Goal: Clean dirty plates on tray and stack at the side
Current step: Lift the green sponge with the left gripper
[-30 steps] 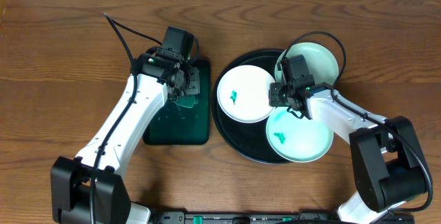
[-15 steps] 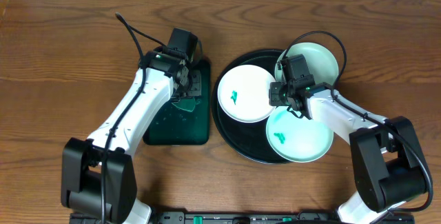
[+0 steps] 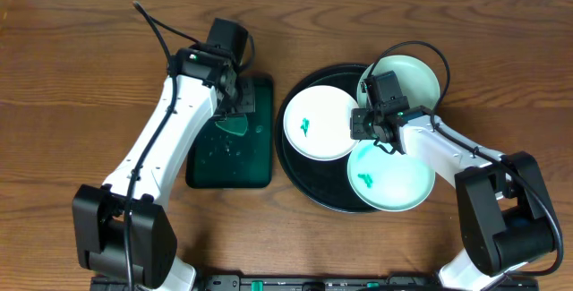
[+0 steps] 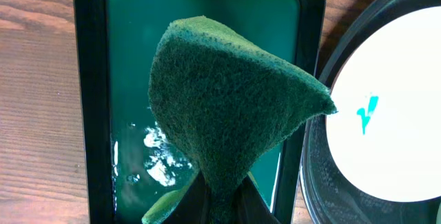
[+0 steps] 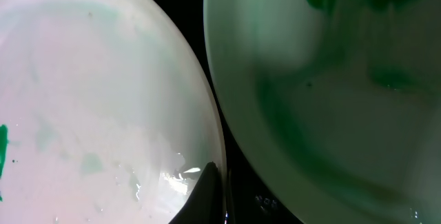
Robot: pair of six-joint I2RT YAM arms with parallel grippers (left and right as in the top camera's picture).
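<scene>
Three plates lie on the round black tray [image 3: 300, 176]: a white one at the left [image 3: 318, 123] with a teal smear, a cyan one at the front [image 3: 391, 176] with a smear, and a pale green one at the back [image 3: 414, 76]. My left gripper [image 3: 235, 103] is shut on a green sponge [image 4: 227, 100] and holds it above the green tray [image 3: 206, 170]. My right gripper [image 3: 372, 130] is shut on the rim of the white plate [image 5: 89, 100]. In the right wrist view one dark finger [image 5: 210, 193] lies on that rim, beside the greenish plate [image 5: 331, 79].
The dark green rectangular tray [image 4: 93, 79] holds a film of water and stands just left of the black tray [image 4: 324, 176]. The white plate with its smear [image 4: 400, 114] shows in the left wrist view. Brown wooden table [image 3: 81, 76] lies all around.
My left gripper still holds the sponge above the green tray and has barely moved. The right arm and the plates have not moved.
</scene>
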